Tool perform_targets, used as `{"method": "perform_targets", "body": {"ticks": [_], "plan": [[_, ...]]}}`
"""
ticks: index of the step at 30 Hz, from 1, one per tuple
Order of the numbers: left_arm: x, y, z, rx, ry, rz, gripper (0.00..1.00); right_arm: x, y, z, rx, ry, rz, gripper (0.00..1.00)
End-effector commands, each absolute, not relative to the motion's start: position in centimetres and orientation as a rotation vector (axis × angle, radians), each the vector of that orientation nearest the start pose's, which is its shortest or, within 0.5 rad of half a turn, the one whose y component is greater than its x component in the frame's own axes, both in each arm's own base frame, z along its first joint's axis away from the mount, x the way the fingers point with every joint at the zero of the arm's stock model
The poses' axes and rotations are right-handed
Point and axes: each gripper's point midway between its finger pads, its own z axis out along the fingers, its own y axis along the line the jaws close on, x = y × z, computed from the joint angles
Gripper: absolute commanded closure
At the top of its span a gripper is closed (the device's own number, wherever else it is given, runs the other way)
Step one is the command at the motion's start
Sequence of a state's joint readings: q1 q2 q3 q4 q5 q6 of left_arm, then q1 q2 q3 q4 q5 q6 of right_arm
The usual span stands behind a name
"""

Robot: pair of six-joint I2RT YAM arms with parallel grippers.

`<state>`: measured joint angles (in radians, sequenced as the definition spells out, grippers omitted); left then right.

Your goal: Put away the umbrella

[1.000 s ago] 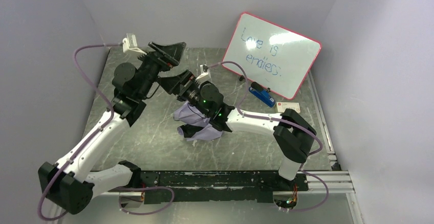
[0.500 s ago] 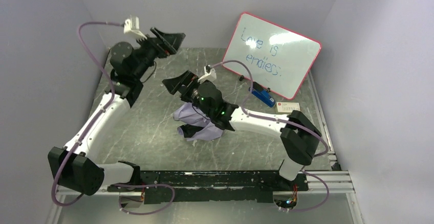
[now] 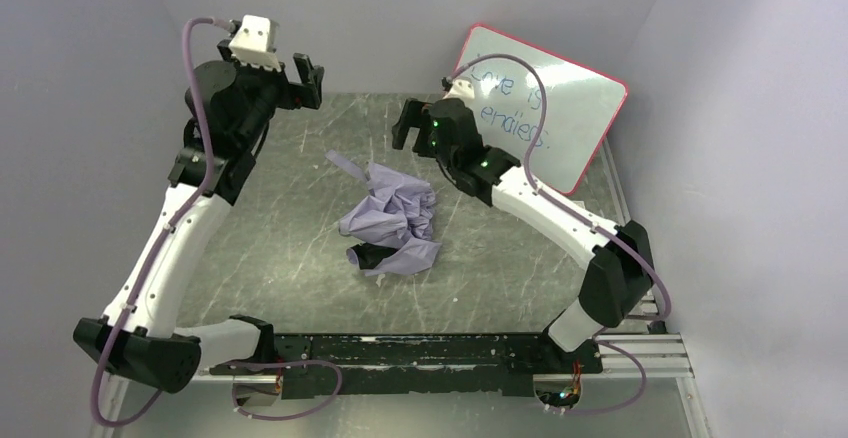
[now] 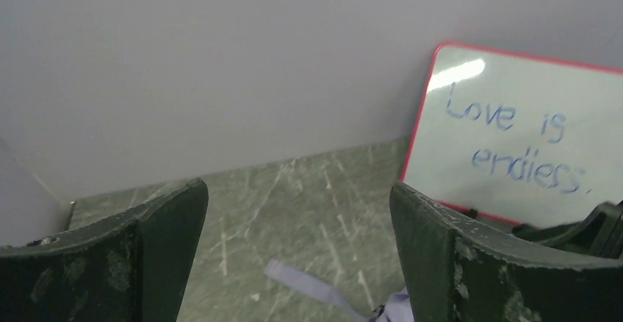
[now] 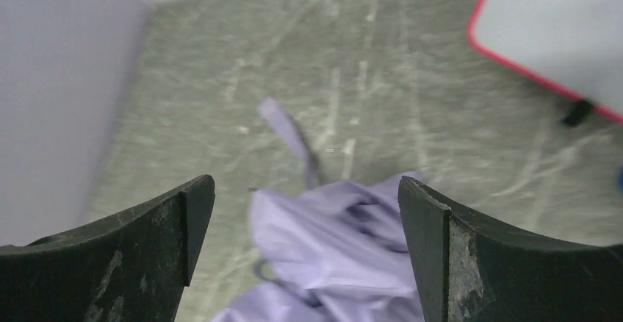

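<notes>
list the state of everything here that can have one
umbrella: collapsed, fabric crumpled loose on the table, not held
left gripper: jaws wide open, empty, raised clear of the umbrella
right gripper: jaws wide open, empty, raised clear of the umbrella
whiteboard: propped leaning at the back wall, written on

A: Can you make out the umbrella handle?
B: No. From above, crumpled fabric buries it. One dark bit at the near-left side is too small to tell.
A: The wrist views?
B: Both cut the umbrella at the bottom edge, and the right one is blurred. The whiteboard runs off both, and the right arm covers its left edge from above.
</notes>
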<state>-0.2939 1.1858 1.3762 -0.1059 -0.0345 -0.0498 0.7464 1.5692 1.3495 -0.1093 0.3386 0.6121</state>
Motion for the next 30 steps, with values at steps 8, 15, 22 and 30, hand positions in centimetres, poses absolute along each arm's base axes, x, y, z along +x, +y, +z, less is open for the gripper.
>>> {"method": "perform_targets", "body": {"ticks": [8,15,22,30], "plan": [[40.8,-11.8,37.6,0.308,1.788,-0.165,0.03,35.6,28.1,21.3,-0.61,2.058,0.384,0.0],[39.2,-15.0,34.5,0.578,1.791,-0.311,0.03,32.1,30.3,21.5,-0.984,1.905,0.56,0.0],[39.5,-14.9,32.6,0.566,1.837,-0.322,0.03,32.7,32.0,19.0,-1.103,1.915,0.61,0.01],[38.8,-14.7,30.9,0.591,1.871,-0.331,0.03,30.9,33.1,14.8,-1.275,1.964,0.74,0.18]]}}
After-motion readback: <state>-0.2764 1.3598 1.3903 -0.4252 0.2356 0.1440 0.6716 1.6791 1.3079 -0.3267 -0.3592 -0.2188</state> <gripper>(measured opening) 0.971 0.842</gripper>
